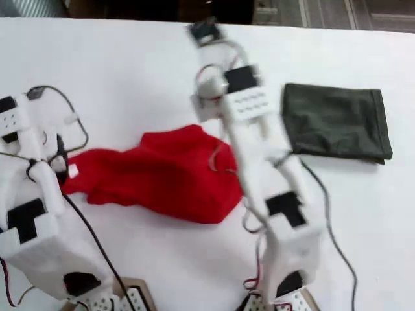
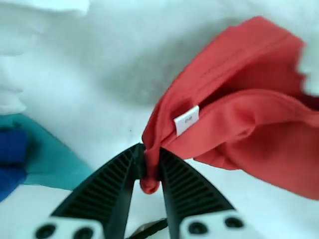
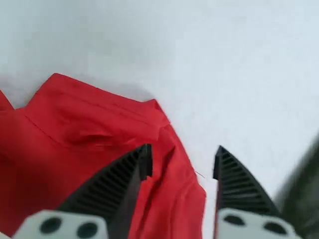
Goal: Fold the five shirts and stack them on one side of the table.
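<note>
The left tool (image 2: 149,167) is pressed together on a fold of the red shirt (image 2: 249,124) and pinches the cloth between its two black ribbed fingers (image 2: 107,186). A small end of red cloth sticks out past the pinch. A white label (image 2: 186,120) sits on the red shirt just beside the pinched place.

The right tool (image 3: 182,159) is spread, with nothing between its fingers (image 3: 124,174). It hangs over an edge of the red shirt, with one finger above the cloth and the other above the bare white table (image 3: 224,59).

In the high view the red shirt lies crumpled on the table between the two arms, and one end of it reaches to the left arm. A dark green shirt (image 1: 337,123), folded into a flat rectangle, lies apart from the red shirt on the right arm's side. In the left wrist view a teal cloth (image 2: 50,154) and a blue cloth (image 2: 10,159) touch each other. They lie near the red shirt, on the far side of the left tool from it.
</note>
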Available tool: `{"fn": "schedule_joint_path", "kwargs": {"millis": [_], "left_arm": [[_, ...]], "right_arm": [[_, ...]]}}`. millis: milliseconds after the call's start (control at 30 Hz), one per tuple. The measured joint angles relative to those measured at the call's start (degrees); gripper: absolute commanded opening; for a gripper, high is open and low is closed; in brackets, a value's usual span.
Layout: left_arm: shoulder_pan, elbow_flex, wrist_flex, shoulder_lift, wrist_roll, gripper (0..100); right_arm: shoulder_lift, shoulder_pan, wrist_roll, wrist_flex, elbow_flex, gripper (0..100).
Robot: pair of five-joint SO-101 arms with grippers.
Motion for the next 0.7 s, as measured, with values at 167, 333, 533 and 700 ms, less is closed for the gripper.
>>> {"fn": "schedule_joint_path", "kwargs": {"millis": [167, 333, 533, 700], "left_arm": [[-0.26, -0.09, 2.11, 0.88, -2.81, 21], [-0.26, -0.09, 2.55, 0.97, -3.08, 21], [-0.35, -0.09, 2.55, 0.97, -3.08, 19], [-0.26, -1.76, 2.64, 0.97, -3.08, 19]], "right_arm": [[15.65, -4.92, 0.0, -0.7, -10.46, 24.7], [30.07, -6.51, 0.0, 2.46, -21.71, 22.7], [38.51, -4.75, -0.09, 10.55, -35.78, 3.3], [39.56, -1.93, -0.35, 15.47, -47.03, 2.0]]}}
